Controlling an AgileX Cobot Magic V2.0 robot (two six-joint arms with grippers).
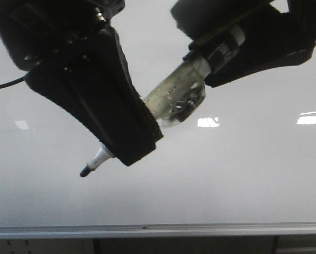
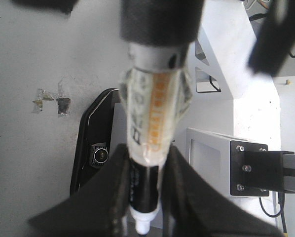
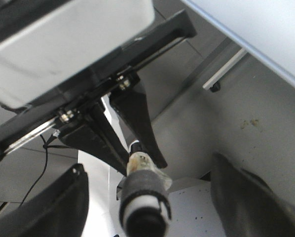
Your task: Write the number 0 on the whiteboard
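The whiteboard [image 1: 242, 180] fills the front view, with its silver frame strip [image 1: 200, 230] along the lower edge. No number 0 shows on it. My left gripper [image 1: 129, 151] is shut on a marker [image 1: 176, 98] wrapped in clear tape. The marker's dark tip [image 1: 86, 170] points down-left, in the air away from the board. In the left wrist view the marker [image 2: 152, 113] sits clamped between the left gripper's [image 2: 145, 207] jaws. My right gripper [image 3: 150, 168] is open. Its fingers stand wide apart on either side of the marker's banded rear end [image 3: 143, 202] without touching it.
Bright rectangular light reflections [image 1: 208, 122] [image 1: 312, 117] lie on the board's right half. Both arms crowd the upper part of the front view. A white and black robot base [image 2: 246, 163] shows behind the marker in the left wrist view.
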